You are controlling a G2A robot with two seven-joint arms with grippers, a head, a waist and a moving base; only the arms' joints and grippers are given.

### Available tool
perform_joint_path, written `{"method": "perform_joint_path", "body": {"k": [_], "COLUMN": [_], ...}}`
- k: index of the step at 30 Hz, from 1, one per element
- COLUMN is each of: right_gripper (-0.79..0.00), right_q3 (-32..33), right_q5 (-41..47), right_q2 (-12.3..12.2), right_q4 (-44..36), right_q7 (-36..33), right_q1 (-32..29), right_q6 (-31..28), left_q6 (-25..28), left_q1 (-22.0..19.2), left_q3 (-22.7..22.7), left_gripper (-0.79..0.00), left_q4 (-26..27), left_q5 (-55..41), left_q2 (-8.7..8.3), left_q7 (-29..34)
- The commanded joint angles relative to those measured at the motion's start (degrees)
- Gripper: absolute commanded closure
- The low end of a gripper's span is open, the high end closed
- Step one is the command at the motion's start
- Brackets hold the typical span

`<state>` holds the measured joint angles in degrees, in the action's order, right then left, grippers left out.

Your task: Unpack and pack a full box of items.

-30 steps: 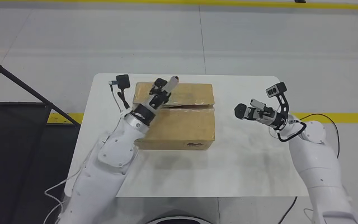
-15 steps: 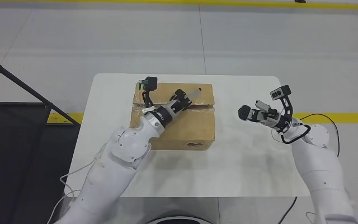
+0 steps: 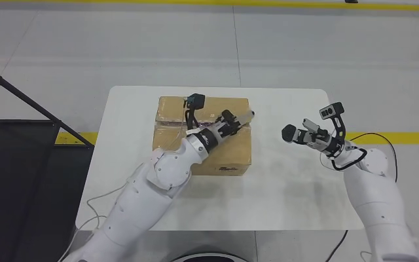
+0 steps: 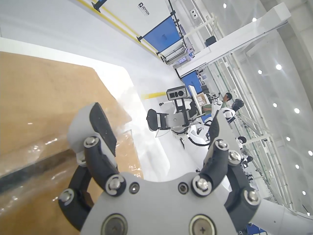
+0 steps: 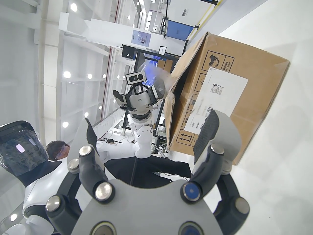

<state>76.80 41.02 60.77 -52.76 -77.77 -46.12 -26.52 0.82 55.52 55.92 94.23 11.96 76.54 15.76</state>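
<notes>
From above, the cardboard box (image 3: 216, 154) sits in the middle of the white table (image 3: 288, 196), in the same spot as a second ago. The left arm lies across the box. The left gripper (image 3: 241, 116) is now at the right end of the top seam, having swept there from the middle of the box's back edge over the last second. The right gripper (image 3: 292, 133) hovers over bare table just right of the box, apart from it, and has drifted slightly to the right. In the left wrist view, the left gripper's fingers (image 4: 102, 123) are spread wide with nothing between them. They hang over the brown box top at the left of the frame, where clear tape (image 4: 36, 152) covers the dark seam. The right gripper shows farther off near the frame's centre. In the right wrist view, that gripper's fingers (image 5: 210, 135) are also spread wide and empty. The box fills the upper right of the frame, with a white label (image 5: 220, 99) on its near end face. A dark gap shows under the top flap at that end, and the left gripper sits at the flap's edge.
</notes>
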Motion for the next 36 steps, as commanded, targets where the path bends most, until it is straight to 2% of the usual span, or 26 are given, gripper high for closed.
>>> {"method": "perform_joint_path", "body": {"k": [1,8,13,16,21,28,33,36], "right_gripper": [-0.785,-0.785,-0.785,-0.785,-0.785,-0.785,-0.785,-0.785], "right_q3": [0.1,0.2,0.3,0.0,-2.2,-4.0,-4.0,-4.4], "right_q5": [0.1,0.6,0.8,0.9,1.9,1.9,2.0,1.7], "right_q2": [-0.1,-0.3,-0.5,-0.5,0.2,0.8,0.8,1.1], "right_q4": [0.0,-0.2,-0.7,-2.0,-3.3,-2.6,-2.9,-7.8], "right_q7": [0.1,0.1,0.2,0.2,-0.3,-0.1,0.2,3.4], "right_q1": [-0.2,-0.6,-0.4,0.1,2.3,4.2,4.0,2.7], "right_q6": [-0.1,-0.1,-0.2,-0.2,0.3,1.2,1.2,0.5], "left_q6": [0.2,0.7,1.8,2.5,4.2,7.3,7.3,8.3], "left_q1": [-0.3,-0.5,1.1,3.4,9.9,20.5,20.5,20.9], "left_q3": [-0.8,-2.0,0.7,4.7,16.5,31.8,31.8,31.2], "left_gripper": [-0.785,-0.785,-0.785,-0.785,-0.785,-0.785,-0.785,-0.785], "left_q4": [-0.2,0.4,5.5,10.3,17.3,21.0,21.0,21.2], "left_q5": [0.0,0.6,0.2,0.0,-2.5,-1.9,-1.9,-3.6], "left_q2": [0.25,0.91,0.66,0.00,-1.69,-3.98,-3.98,-3.95], "left_q7": [-0.1,-0.9,-1.5,-1.0,1.2,10.1,10.1,10.5]}}
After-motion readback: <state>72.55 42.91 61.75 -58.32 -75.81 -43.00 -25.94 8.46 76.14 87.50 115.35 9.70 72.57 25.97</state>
